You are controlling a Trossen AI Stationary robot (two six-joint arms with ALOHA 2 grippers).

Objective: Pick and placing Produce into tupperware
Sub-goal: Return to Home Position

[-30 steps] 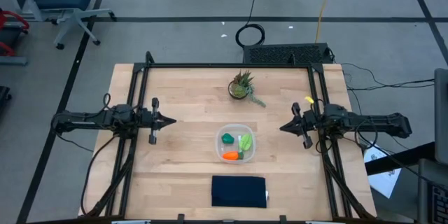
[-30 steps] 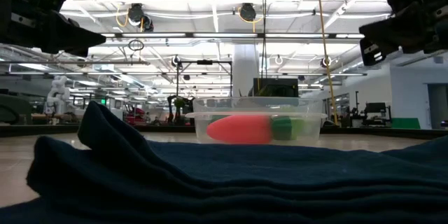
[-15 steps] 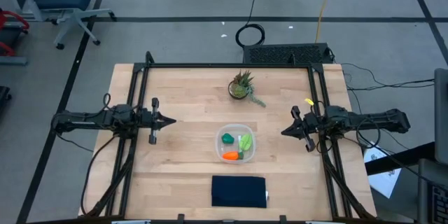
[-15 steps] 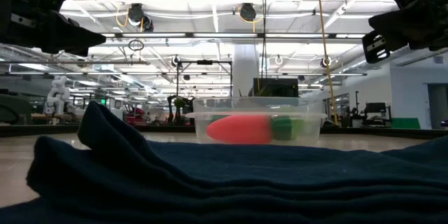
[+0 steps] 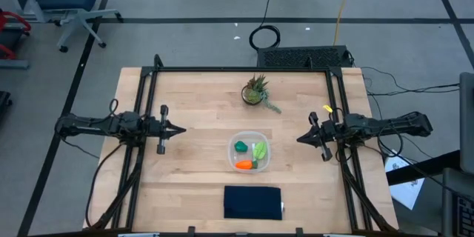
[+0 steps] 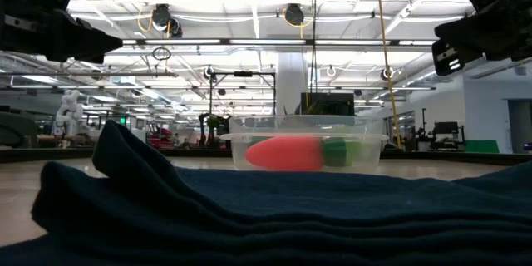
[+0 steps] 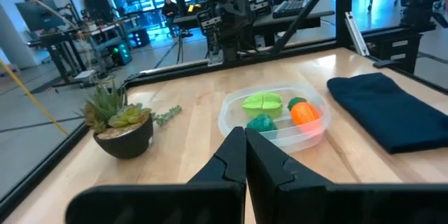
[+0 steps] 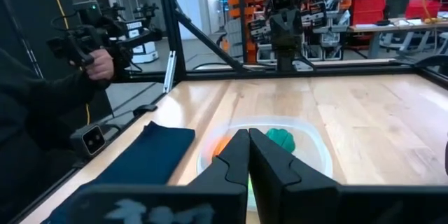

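Note:
The clear tupperware (image 5: 249, 150) stands near the table's middle. In it lie the orange carrot (image 5: 244, 165), the dark green lump (image 5: 241, 147) and the yellow-green leaf piece (image 5: 259, 150). It also shows in the left wrist view (image 7: 276, 115), the right wrist view (image 8: 308, 140) and the low view (image 6: 304, 143). My left gripper (image 5: 180, 127) is shut and empty at the table's left, above the table. My right gripper (image 5: 300, 138) is shut and empty at the table's right, above the table.
A spiky potted plant (image 5: 256, 91) stands at the far middle. A dark navy cloth (image 5: 252, 202) lies folded near the front edge. A person's arm holding a device (image 8: 84, 49) shows beyond the table in the right wrist view.
My right gripper has drawn back a little toward the table's right and near edges. Nothing else has moved.

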